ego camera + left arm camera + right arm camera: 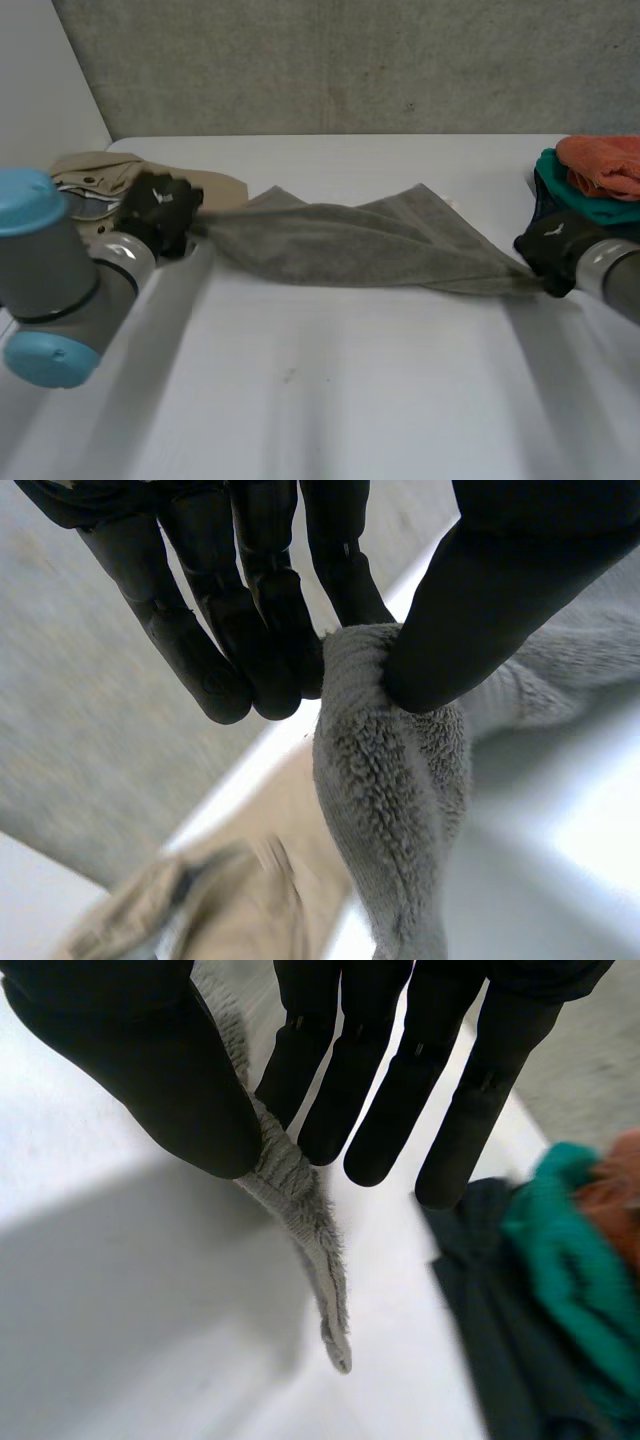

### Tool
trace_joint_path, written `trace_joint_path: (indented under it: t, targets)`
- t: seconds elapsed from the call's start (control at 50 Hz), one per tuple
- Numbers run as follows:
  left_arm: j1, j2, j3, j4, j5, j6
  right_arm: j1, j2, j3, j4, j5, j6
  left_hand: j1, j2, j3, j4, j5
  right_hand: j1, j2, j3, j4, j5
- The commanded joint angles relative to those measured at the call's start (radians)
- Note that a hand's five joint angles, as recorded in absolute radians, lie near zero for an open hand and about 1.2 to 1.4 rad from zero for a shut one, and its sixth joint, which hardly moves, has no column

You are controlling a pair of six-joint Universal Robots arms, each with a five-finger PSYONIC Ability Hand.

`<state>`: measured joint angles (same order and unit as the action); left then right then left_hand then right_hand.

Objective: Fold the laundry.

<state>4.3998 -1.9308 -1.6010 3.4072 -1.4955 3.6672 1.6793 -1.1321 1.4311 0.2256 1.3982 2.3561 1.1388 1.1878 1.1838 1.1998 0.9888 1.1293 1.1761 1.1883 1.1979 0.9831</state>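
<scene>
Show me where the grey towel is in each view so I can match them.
Head view: towel stretched across the table between left hand and right hand.
Left wrist view: towel end pinched by left thumb and fingers, beige garment beyond.
Right wrist view: towel corner pinched by right thumb and fingers, teal cloth beside.
Shared landmark: the white table.

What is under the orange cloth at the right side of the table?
A teal cloth lies under the orange cloth, with a dark garment below that. Anything deeper is covered.
</scene>
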Motion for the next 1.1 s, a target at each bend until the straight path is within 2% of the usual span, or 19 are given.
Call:
trace_joint_path:
  t: [0.02, 0.12, 0.22, 0.3, 0.38, 0.54, 0.64, 0.66, 0.7, 0.72, 0.8, 0.9, 1.02, 1.1]
  targets:
    - [-0.016, 0.226, 0.01, -0.037, 0.055, -0.122, -0.052, -0.259, -0.031, 0.092, -0.018, 0.04, 0.257, 0.209, 0.212, 0.196, 0.233, 0.267, 0.22, 0.208, 0.198, 0.239]
    - [-0.014, 0.322, 0.099, -0.089, 0.07, -0.183, -0.082, -0.386, -0.139, 0.095, -0.059, 0.103, 0.257, 0.209, 0.212, 0.196, 0.233, 0.267, 0.22, 0.208, 0.198, 0.239]
    - [-0.006, 0.293, 0.193, -0.134, 0.069, -0.194, -0.092, -0.377, -0.236, 0.086, -0.102, 0.202, 0.257, 0.209, 0.212, 0.196, 0.233, 0.267, 0.22, 0.208, 0.198, 0.239]
    - [0.006, 0.236, 0.253, -0.172, 0.066, -0.194, -0.075, -0.292, -0.291, 0.026, -0.113, 0.276, 0.257, 0.209, 0.212, 0.196, 0.233, 0.267, 0.22, 0.208, 0.198, 0.239]
    - [0.01, 0.184, 0.285, -0.213, 0.061, -0.199, -0.004, -0.183, -0.334, -0.098, -0.09, 0.316, 0.257, 0.209, 0.212, 0.196, 0.233, 0.267, 0.22, 0.208, 0.198, 0.239]
    - [-0.003, 0.161, 0.233, -0.264, 0.063, -0.219, 0.097, 0.113, -0.373, -0.327, -0.044, 0.279, 0.257, 0.209, 0.212, 0.196, 0.233, 0.267, 0.22, 0.208, 0.198, 0.239]
    - [-0.016, 0.162, 0.185, -0.246, 0.061, -0.222, 0.138, 0.279, -0.409, -0.477, 0.027, 0.267, 0.257, 0.209, 0.212, 0.196, 0.233, 0.267, 0.22, 0.208, 0.198, 0.239]
    - [-0.017, 0.162, 0.182, -0.243, 0.061, -0.222, 0.145, 0.287, -0.41, -0.492, 0.042, 0.269, 0.257, 0.209, 0.212, 0.196, 0.233, 0.211, 0.165, 0.152, 0.143, 0.183]
    - [-0.02, 0.162, 0.176, -0.24, 0.06, -0.222, 0.155, 0.298, -0.409, -0.511, 0.071, 0.272, 0.257, 0.209, 0.212, 0.196, 0.233, -0.505, -0.552, -0.564, -0.573, -0.533]
    - [-0.023, 0.162, 0.171, -0.24, 0.06, -0.222, 0.169, 0.302, -0.416, -0.512, 0.099, 0.27, 0.257, 0.209, 0.212, 0.196, 0.233, -0.955, -1.002, -1.014, -1.023, -0.983]
    - [-0.025, 0.17, 0.17, -0.24, 0.061, -0.222, 0.191, 0.275, -0.397, -0.474, 0.149, 0.276, 0.257, 0.209, 0.212, 0.196, 0.233, -0.955, -1.002, -1.014, -1.023, -0.983]
    - [-0.025, 0.197, 0.179, -0.238, 0.063, -0.225, 0.177, 0.155, -0.348, -0.343, 0.154, 0.275, 0.257, 0.209, 0.212, 0.196, 0.233, -0.955, -1.002, -1.014, -1.023, -0.983]
    - [-0.037, 0.228, 0.196, -0.243, 0.061, -0.239, 0.163, 0.006, -0.252, 0.027, 0.136, 0.259, 0.257, 0.209, 0.212, 0.196, 0.233, -0.955, -1.002, -1.014, -1.023, -0.983]
    - [-0.051, 0.248, 0.2, -0.244, 0.061, -0.252, 0.161, -0.044, -0.172, 0.188, 0.121, 0.281, 0.257, 0.209, 0.212, 0.196, 0.233, -0.955, -1.002, -1.014, -1.023, -0.983]
